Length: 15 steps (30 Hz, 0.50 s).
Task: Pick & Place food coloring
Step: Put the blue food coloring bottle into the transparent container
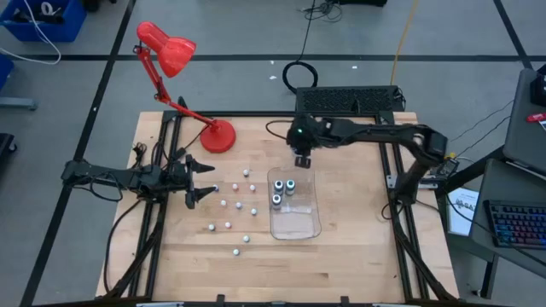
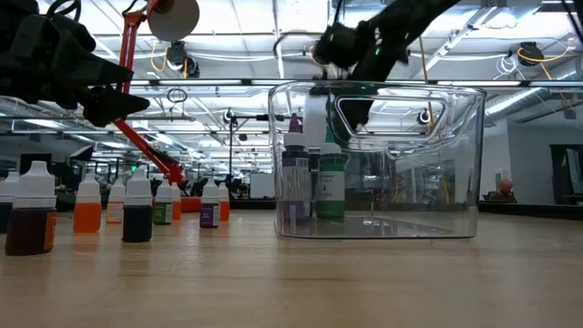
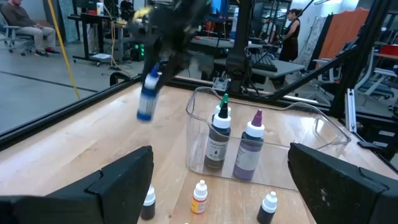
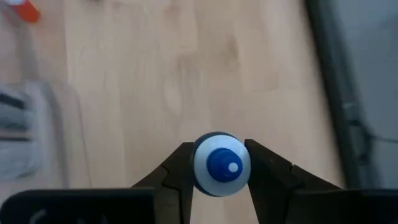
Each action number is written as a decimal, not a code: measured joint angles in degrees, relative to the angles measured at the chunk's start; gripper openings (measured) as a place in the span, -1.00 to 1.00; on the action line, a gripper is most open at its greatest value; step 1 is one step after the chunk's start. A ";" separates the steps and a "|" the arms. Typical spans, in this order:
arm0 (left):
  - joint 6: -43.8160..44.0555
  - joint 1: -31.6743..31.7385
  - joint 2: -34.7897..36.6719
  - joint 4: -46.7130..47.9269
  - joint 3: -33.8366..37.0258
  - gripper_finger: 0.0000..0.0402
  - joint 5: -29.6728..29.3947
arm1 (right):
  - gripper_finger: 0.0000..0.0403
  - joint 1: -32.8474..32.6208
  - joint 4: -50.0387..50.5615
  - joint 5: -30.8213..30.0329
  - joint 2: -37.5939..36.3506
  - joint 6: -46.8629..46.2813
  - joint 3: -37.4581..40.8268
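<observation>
high view: my right end effector (image 1: 302, 159) hangs just beyond the far end of the clear tray (image 1: 309, 223), above the counter (image 1: 358, 256). three bottles (image 1: 284, 191) already stand inside the tray. about a dozen small bottles (image 1: 232, 205) are scattered on the wood beside the tray, near my left end effector (image 1: 201, 180), which waits spread wide and empty.

low view: the small bottles stand upright in a loose row; all three of the tray's bottles show through its wall.

left wrist view: the blue-capped bottle (image 3: 148, 96) hangs in the air to the left of the tray, clear of the counter.

right wrist view: my fingers (image 4: 264, 163) pinch that bottle on both sides.

judgement: early going; one bottle in transit, the scattered ones all left.
</observation>
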<state>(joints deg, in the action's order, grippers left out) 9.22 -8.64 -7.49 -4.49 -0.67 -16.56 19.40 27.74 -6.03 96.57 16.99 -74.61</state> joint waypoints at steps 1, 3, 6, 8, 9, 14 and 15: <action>0.01 -0.01 0.00 0.00 0.00 0.82 0.00 | -0.49 -1.04 1.23 -2.15 -1.98 0.20 0.00; 0.02 -0.01 0.00 -0.02 0.00 0.82 0.00 | -0.49 -3.29 4.05 -4.67 -6.57 -0.82 0.00; 0.02 -0.01 0.00 0.00 0.00 0.82 0.00 | -0.49 -7.32 7.70 -4.42 -13.69 -5.63 -0.02; 0.02 0.00 0.00 0.00 0.00 0.82 0.00 | -0.49 -10.61 10.17 -4.47 -17.26 -9.27 -0.02; 0.02 -0.01 0.00 0.00 0.00 0.82 0.00 | -0.49 -12.33 11.07 -4.40 -18.48 -10.71 -0.02; 0.02 -0.02 0.00 0.00 0.00 0.82 0.00 | -0.49 -19.80 11.68 -4.27 -20.45 -15.95 1.85; 0.02 -0.02 0.00 0.00 0.00 0.82 0.00 | -0.49 -20.89 11.76 -4.23 -20.31 -16.45 2.66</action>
<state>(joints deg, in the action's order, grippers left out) 9.23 -8.67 -7.49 -4.49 -0.67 -16.56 -1.49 39.50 -10.26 76.27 0.55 -71.94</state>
